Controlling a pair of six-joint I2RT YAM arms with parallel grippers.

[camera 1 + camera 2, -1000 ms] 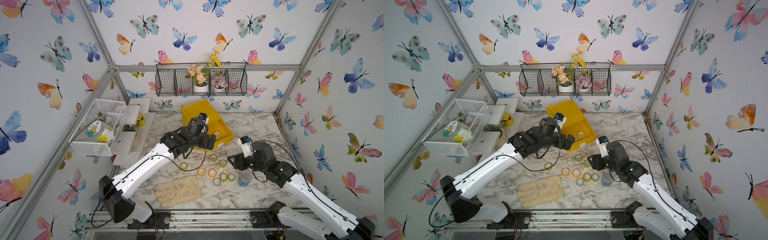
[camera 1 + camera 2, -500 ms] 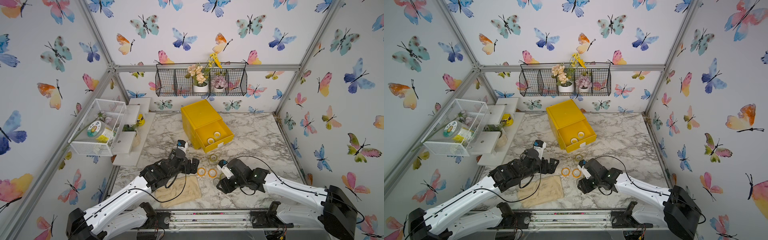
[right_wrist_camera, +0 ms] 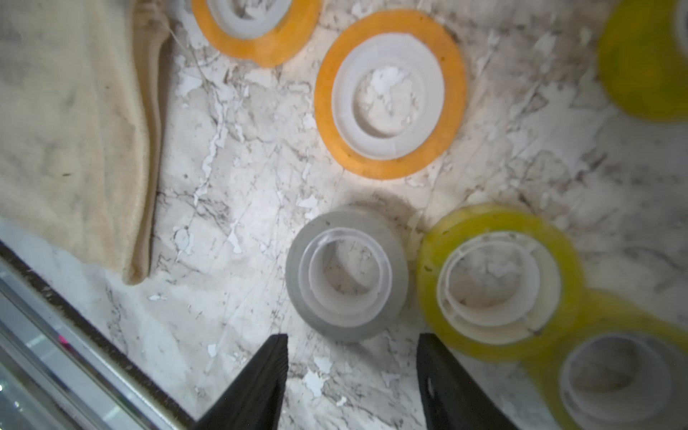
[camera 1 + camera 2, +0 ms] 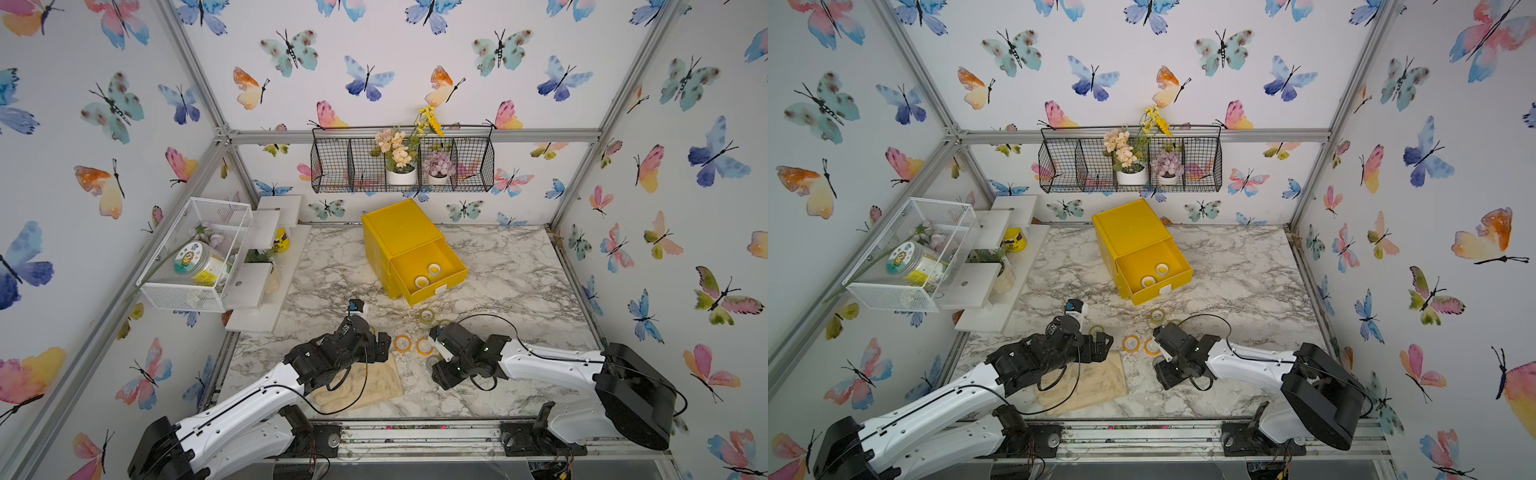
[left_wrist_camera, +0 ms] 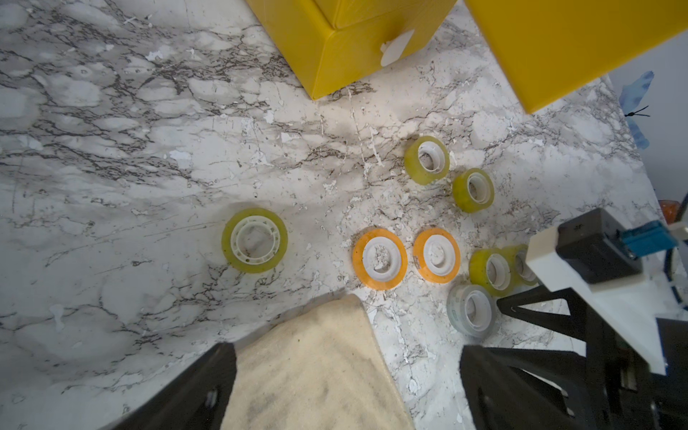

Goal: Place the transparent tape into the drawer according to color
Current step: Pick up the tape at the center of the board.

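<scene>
Pose low: right gripper (image 3: 352, 340) near grey tape (image 3: 298, 277).

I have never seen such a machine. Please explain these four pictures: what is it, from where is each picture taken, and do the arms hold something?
Two robot arms stand at a marble table. Two pictures look down from one camera above; two come from the arms' wrist cameras. On the table lie orange tape rolls, yellow-green tape rolls, a grey tape roll and a cloth glove. Two rolls lie in the open yellow drawer. The left gripper and right gripper are open and hold nothing.
</scene>
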